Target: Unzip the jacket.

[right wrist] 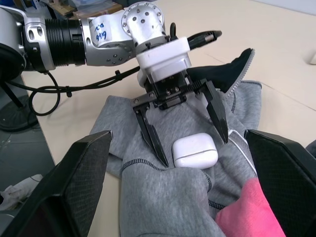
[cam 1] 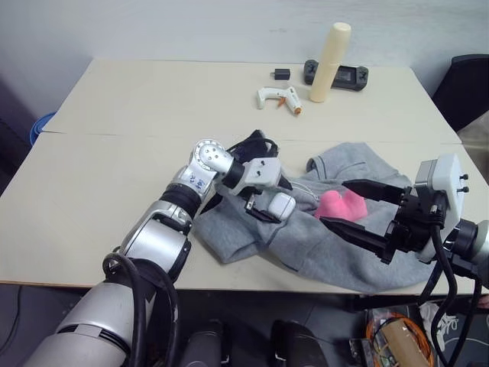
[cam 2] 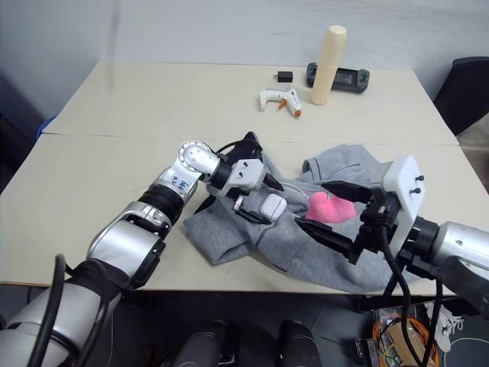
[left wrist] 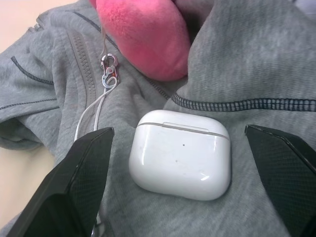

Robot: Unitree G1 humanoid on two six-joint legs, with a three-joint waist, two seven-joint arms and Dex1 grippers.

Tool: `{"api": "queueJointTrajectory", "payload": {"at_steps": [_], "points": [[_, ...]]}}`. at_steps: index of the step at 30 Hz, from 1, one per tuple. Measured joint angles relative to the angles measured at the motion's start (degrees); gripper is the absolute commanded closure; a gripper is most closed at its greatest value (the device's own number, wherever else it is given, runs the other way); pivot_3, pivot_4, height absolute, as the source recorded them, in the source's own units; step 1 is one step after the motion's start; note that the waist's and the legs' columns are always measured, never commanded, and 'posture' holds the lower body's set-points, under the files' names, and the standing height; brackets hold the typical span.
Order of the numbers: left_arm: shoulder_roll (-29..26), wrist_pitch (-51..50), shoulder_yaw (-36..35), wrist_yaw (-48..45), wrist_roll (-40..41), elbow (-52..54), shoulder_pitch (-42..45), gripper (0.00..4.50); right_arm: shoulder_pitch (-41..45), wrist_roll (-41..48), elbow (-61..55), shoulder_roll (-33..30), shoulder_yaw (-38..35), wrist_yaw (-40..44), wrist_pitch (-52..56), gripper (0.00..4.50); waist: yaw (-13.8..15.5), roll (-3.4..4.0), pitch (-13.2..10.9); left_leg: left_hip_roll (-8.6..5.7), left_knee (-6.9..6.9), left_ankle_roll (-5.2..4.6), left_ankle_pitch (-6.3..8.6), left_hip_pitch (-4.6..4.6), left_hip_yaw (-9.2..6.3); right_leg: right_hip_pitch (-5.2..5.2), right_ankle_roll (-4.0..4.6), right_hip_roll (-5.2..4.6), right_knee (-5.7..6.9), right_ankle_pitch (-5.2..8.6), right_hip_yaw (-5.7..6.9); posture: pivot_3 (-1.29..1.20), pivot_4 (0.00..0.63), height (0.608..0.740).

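The light-grey jacket [cam 1: 328, 252] lies crumpled on the table near its front edge, with its dark hood lining [cam 1: 252, 145] turned up at the far left end. In the left wrist view a metal clasp on a white cord rests beside its zip line. A white earbud case [cam 1: 281, 205] sits on the fabric. My left gripper [cam 1: 276, 202] is open, one finger on each side of the case and clear of it. My right gripper [cam 1: 336, 202] hovers open over the jacket's right part, pointing at the left one.
A pink plush toy [cam 1: 340, 205] lies on the jacket by the right gripper. At the far side of the table [cam 1: 114, 176] are a white glue gun [cam 1: 279, 97], a cream cylinder [cam 1: 330, 61], a black handheld console [cam 1: 340, 74] and a small black block [cam 1: 280, 74].
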State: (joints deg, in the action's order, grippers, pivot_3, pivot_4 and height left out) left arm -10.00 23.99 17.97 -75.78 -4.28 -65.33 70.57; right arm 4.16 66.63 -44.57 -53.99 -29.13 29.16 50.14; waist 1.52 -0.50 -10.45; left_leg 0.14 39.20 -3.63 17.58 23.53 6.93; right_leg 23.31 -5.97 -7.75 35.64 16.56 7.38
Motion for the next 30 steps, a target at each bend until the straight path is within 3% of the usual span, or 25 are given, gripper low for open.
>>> {"api": "queueJointTrajectory", "payload": {"at_steps": [5, 6, 11, 21, 24, 30], "points": [[0.1, 1.1, -0.1, 0.1, -1.0, -0.8, 0.0, 1.05, 0.2, -0.1, 0.1, 0.0, 0.2, -0.3, -0.3, 0.0, 0.0, 0.0, 0.0, 0.0, 0.0, 0.0, 0.0, 0.0, 0.0, 0.0, 0.0, -0.01, 0.0, 0.0, 0.01, 0.0, 0.15, 0.74], [0.1, 1.2, -0.2, -0.2, -1.0, -0.8, 0.0, 1.51, 0.3, -0.1, 0.1, 0.0, 0.3, -0.4, -0.4, 0.0, 0.0, 0.0, 0.0, 0.0, 0.0, -0.01, 0.0, 0.0, 0.0, 0.0, 0.0, -0.01, 0.0, 0.0, 0.01, 0.0, 0.15, 0.74], [-0.1, 1.1, -1.3, -1.7, -0.9, -0.7, 0.0, 2.89, 0.8, -0.1, 0.2, 0.0, 0.6, -0.7, -0.6, 0.0, -0.1, 0.0, 0.0, 0.0, 0.0, -0.01, 0.0, 0.0, 0.0, 0.0, 0.0, 0.0, 0.0, 0.0, 0.01, 0.0, 0.15, 0.74], [-4.7, -5.7, -4.7, -8.8, 3.1, 9.4, -4.2, 2.89, 3.8, -2.6, 3.6, -0.7, 3.5, 1.2, -1.4, 0.0, -0.1, 0.0, 0.0, 0.0, 0.03, -0.01, 0.0, -0.01, 0.01, -0.03, 0.0, 0.03, 0.01, 0.0, 0.01, 0.0, 0.15, 0.74], [-3.6, -6.6, -4.1, -7.0, 2.5, 9.1, -5.2, 2.32, 5.9, -3.7, 5.0, -0.7, 5.3, 1.6, -1.6, 0.0, 0.1, 0.0, 0.0, -0.1, 0.04, -0.11, 0.0, 0.01, -0.02, -0.05, -0.06, -0.07, 0.0, -0.03, 0.02, 0.0, 0.15, 0.74], [-1.2, -6.1, -3.3, -2.7, 0.7, 8.4, -5.2, 0.49, 6.4, -3.9, 5.2, -0.7, 6.4, 1.4, -1.7, 0.0, -0.1, 0.0, 0.0, -0.17, 0.04, -0.19, 0.03, 0.01, -0.01, -0.06, -0.1, -0.17, -0.03, -0.05, 0.04, 0.0, 0.15, 0.74]]}}
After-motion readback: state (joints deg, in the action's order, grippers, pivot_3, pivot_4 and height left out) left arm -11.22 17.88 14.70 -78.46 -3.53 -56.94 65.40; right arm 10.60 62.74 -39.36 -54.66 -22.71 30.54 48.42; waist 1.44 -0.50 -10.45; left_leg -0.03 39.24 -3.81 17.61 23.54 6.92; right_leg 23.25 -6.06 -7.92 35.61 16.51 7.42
